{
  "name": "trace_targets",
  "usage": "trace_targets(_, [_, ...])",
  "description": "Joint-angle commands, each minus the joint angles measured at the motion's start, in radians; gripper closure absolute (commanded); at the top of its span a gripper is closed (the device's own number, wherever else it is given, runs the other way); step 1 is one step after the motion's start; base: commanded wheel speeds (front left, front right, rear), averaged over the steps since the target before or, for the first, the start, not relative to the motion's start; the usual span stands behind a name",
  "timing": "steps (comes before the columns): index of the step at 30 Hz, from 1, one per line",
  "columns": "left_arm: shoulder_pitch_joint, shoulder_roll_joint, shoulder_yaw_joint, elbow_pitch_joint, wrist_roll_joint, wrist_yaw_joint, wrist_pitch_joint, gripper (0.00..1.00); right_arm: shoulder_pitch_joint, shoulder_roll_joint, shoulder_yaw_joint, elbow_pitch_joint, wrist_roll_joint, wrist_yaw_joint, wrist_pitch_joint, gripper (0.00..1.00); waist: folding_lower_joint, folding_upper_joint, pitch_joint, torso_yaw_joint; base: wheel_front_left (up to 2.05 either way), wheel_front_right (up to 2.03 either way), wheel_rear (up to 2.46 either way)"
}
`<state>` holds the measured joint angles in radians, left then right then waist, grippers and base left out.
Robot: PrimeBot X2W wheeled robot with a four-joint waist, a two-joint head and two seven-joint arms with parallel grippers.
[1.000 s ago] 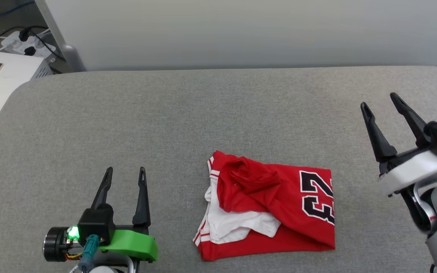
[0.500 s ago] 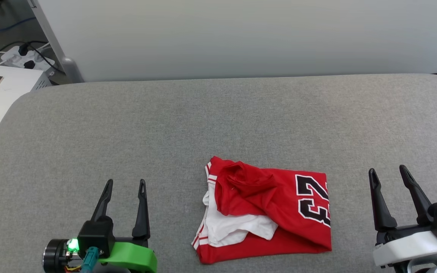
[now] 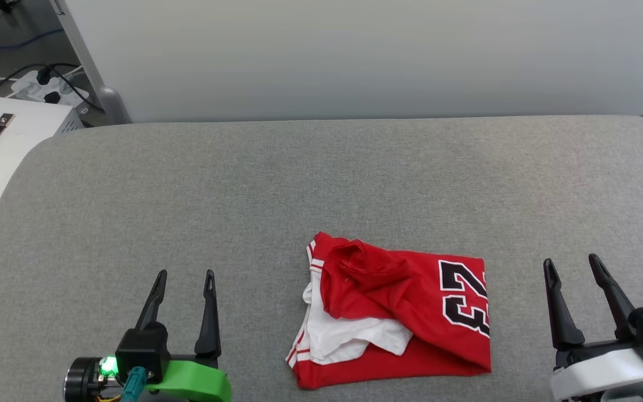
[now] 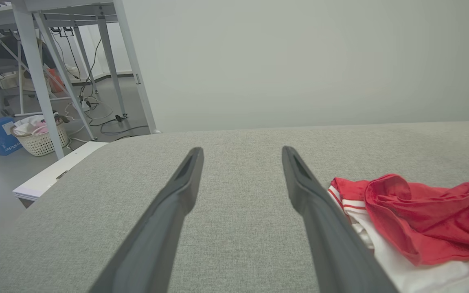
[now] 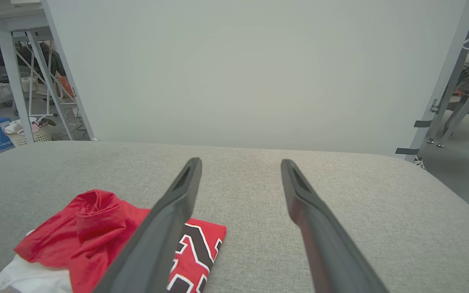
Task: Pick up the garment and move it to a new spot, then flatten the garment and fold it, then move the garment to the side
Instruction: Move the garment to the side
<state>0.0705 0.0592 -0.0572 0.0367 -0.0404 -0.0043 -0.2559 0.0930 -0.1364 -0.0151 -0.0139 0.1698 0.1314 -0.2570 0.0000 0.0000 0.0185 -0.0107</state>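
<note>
Slightly down from its raised spot at the right, my right gripper is still moving high above the desk, well apart from the garment, fingers spread and empty; my left gripper sits as before, also apart and holding nothing. Between them, near my edge of the grey desk, the garment lies in a rough folded block, white sleeve showing. With both arms clear, I judge the flattening, folding and shift aside still to do.
</note>
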Motion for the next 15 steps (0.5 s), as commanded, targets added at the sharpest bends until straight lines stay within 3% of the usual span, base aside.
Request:
trace_targets(1, [0.012,-0.003,0.002,0.003,0.005,-0.002,-0.006,0.0,-0.026,-0.015,-0.003,-0.007,-0.003,-0.001,-0.005,0.0,0.0,0.0,0.001,0.003,0.0,0.0,0.0])
trace_targets(8, [-0.007,-0.003,-0.003,0.011,0.005,-0.006,-0.006,0.0,-0.17,-0.139,-0.012,-0.02,0.02,-0.001,0.031,0.0,0.0,0.0,0.014,0.014,0.0,0.0,0.0])
trace_targets(15, [-0.032,-0.004,-0.007,0.013,0.004,-0.007,-0.006,0.0,-0.276,-0.275,0.077,0.001,0.181,-0.001,0.344,0.0,0.0,0.0,0.044,0.035,0.0,0.0,0.0])
